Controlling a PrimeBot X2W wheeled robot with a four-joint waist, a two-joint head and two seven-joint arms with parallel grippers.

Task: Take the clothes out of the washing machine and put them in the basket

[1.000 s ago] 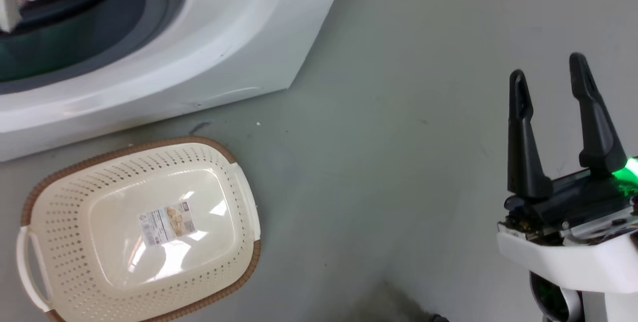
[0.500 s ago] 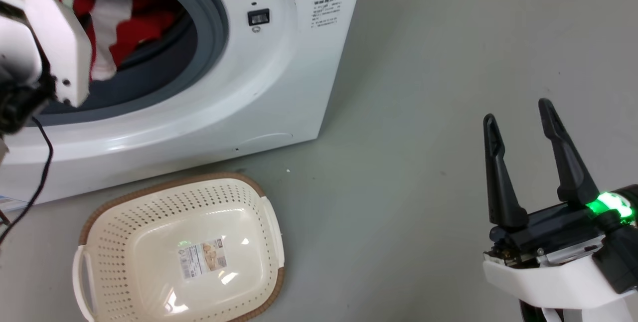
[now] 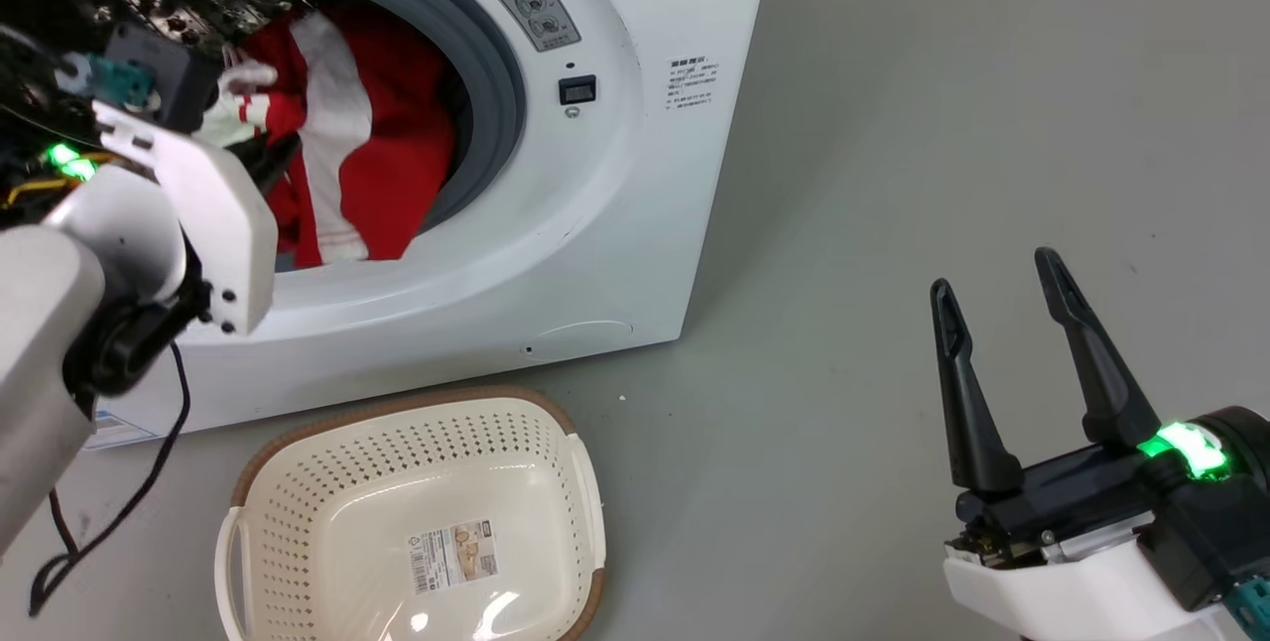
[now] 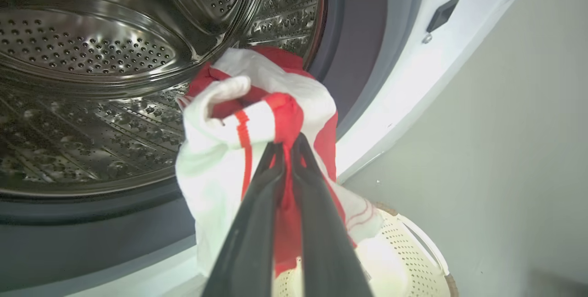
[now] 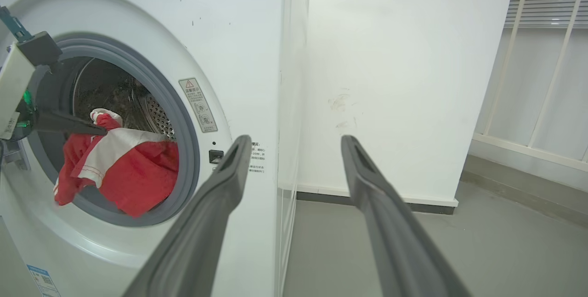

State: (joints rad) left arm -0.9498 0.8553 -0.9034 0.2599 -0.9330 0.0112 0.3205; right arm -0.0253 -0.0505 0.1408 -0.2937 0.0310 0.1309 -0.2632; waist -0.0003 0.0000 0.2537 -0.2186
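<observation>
The white washing machine (image 3: pixel 595 224) stands with its porthole open and its steel drum (image 4: pixel 92 53) bare inside. Red and white clothes (image 3: pixel 382 165) hang at the grey rubber ring, and their lower end drapes over it. My left gripper (image 4: pixel 287 145) is shut on a bunched fold of the clothes (image 4: pixel 257 104), at the mouth of the drum. The cream basket (image 3: pixel 298 482) sits on the floor just in front of the machine, with nothing in it but the paper label on its base. My right gripper (image 3: pixel 992 272) is open, off to the right above the floor.
A black cable (image 3: pixel 149 472) hangs from my left arm down to the floor beside the basket. In the right wrist view a white wall (image 5: pixel 390 81) stands behind the machine, with white slats (image 5: pixel 546 21) at the far right. Grey floor (image 3: pixel 943 105) spreads right of the machine.
The head camera has swung up and left, bringing the porthole and my left arm into view. The red and white bundle now shows at the ring. My right gripper stays open.
</observation>
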